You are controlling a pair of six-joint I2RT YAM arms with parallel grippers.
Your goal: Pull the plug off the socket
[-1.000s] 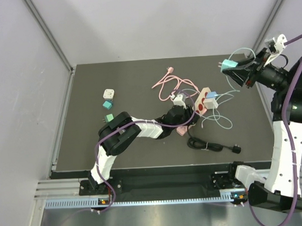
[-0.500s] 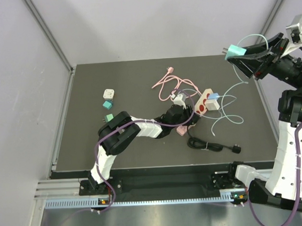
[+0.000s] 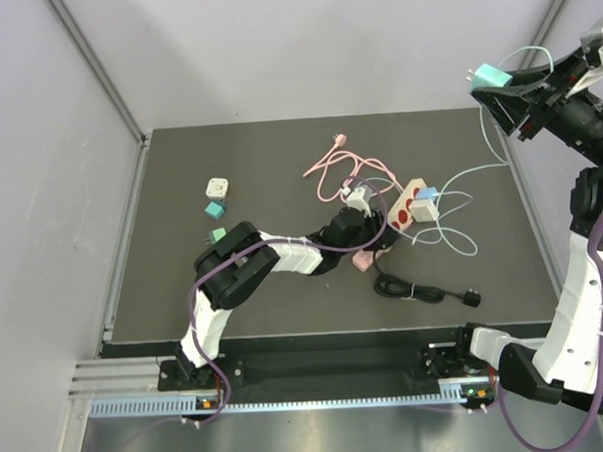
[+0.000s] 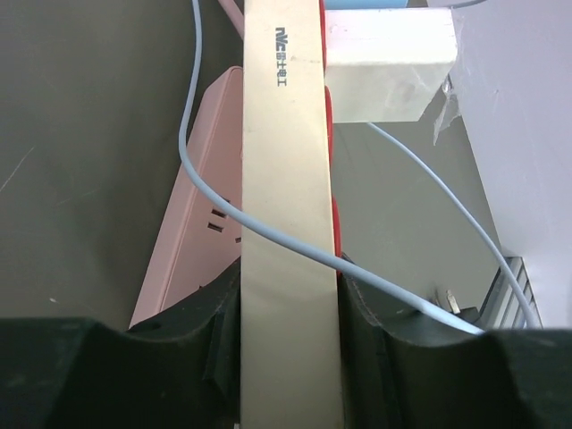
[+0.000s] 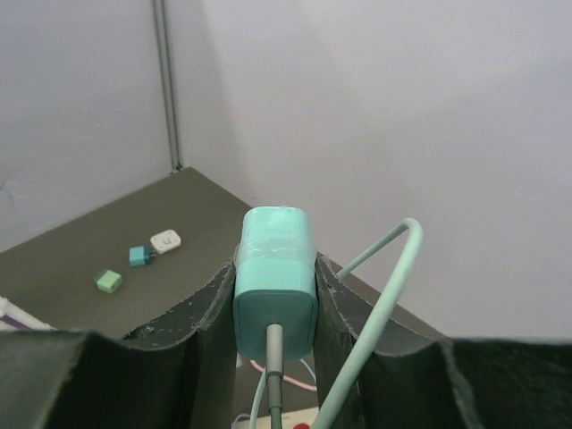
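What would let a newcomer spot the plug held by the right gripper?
Look above the far right corner of the dark table, where the right gripper is raised. Clamped in it is a mint-teal block plug trailing a matching cable; it alone hangs in the air.

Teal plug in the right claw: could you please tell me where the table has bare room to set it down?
Bare mat fills the far-left corner, between the small adapters and the pink cable, and the near-left edge beside the left arm. The middle is crowded: power strip, left claw, black cable, pale cords.
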